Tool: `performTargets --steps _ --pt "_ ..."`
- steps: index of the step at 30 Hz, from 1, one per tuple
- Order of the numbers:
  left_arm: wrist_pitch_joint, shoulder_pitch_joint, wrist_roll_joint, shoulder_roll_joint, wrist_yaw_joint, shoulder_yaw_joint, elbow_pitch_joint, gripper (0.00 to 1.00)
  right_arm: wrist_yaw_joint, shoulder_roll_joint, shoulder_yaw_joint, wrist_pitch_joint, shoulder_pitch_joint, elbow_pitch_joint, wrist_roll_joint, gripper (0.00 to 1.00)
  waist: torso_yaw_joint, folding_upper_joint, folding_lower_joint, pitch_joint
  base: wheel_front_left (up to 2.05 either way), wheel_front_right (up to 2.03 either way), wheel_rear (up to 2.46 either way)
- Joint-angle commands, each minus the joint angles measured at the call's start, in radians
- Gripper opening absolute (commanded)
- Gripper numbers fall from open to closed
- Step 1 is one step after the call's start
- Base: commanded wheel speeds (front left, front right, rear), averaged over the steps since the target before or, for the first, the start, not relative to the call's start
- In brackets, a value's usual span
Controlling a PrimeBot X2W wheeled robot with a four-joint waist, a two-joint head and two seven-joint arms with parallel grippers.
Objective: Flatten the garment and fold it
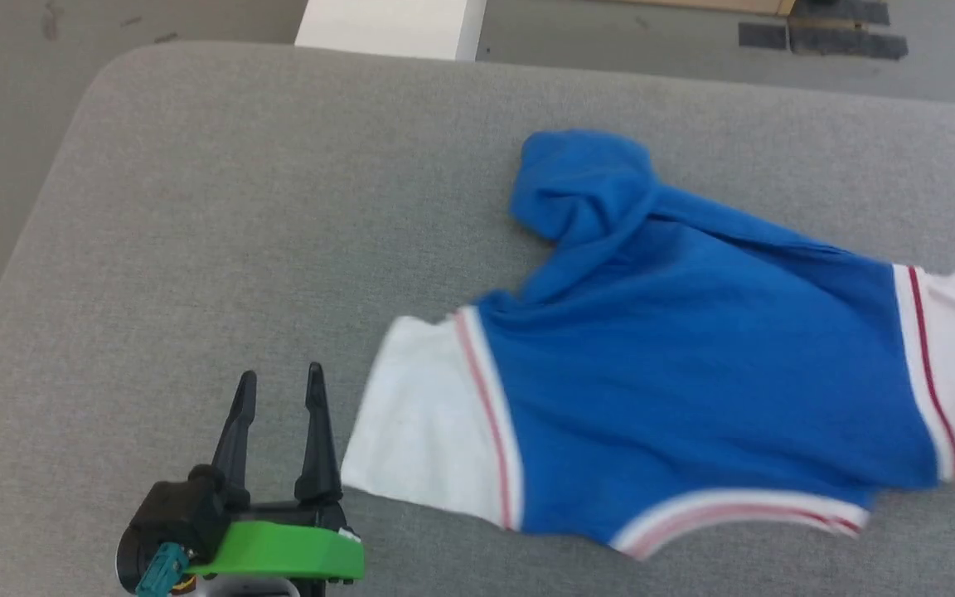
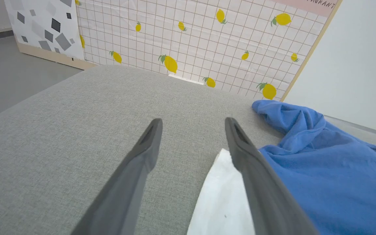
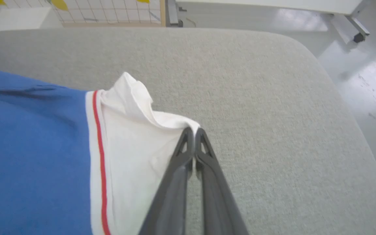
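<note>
Grey cushion (image 1: pixel 196 207), garment (image 1: pixel 676 365) mostly spread out, its upper-left part crumpled; left gripper (image 1: pixel 281 375) spread and empty, right gripper (image 3: pixel 194 131) pinching its white sleeve (image 3: pixel 132 137).

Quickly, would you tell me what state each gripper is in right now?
Left gripper: open, holding nothing, beside the garment.
Right gripper: closed, pinching the edge of the garment's white sleeve.
</note>
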Motion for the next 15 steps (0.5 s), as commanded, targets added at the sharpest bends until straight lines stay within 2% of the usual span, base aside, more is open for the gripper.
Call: performTargets --steps 1,5,9,15 --pt "-0.004 -0.022 0.004 -0.003 -0.006 -0.001 0.004 1.00 -0.001 0.001 -0.023 -0.030 -0.033 0.051 -0.015 1.00 0.000 0.0000 0.0000 0.019 0.00 0.00 0.00" --pt "-0.004 -0.037 0.009 -0.003 -0.013 -0.008 0.015 1.00 -0.001 0.006 -0.049 -0.120 -0.073 0.187 -0.049 1.00 0.004 0.0000 0.0000 0.028 0.00 0.00 0.00" --pt "-0.004 -0.043 0.014 -0.003 -0.013 -0.007 0.023 1.00 -0.001 0.017 -0.017 -0.196 -0.106 0.234 -0.044 1.00 -0.001 0.0000 0.0000 0.024 0.00 0.00 0.00" --pt "-0.004 -0.041 0.028 -0.003 -0.015 -0.008 0.014 1.00 -0.001 0.047 0.075 -0.375 -0.082 0.072 0.012 1.00 -0.015 0.0000 0.0000 0.001 0.00 0.00 0.00"
